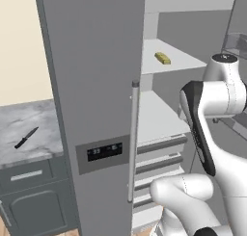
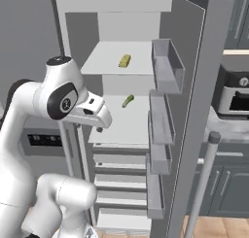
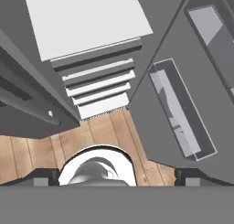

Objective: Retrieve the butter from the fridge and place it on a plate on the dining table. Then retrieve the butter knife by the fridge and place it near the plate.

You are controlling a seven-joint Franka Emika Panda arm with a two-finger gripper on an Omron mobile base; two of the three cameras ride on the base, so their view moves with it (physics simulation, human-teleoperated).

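Note:
The fridge stands with its left door shut and its right door swung open. The butter, a small yellow stick, lies on the upper white shelf inside. Left of the fridge, the black butter knife lies on a marble counter. My gripper hangs in front of the open compartment, well below and nearer than the butter, pointing down at the floor. Its fingertips stand far apart with nothing between them. The plate and the dining table are out of view.
A small green item lies on the second shelf. Door bins line the open door at the right. Drawers fill the fridge's lower part. The long handle and the dispenser panel are on the shut door. A dark appliance sits on the right.

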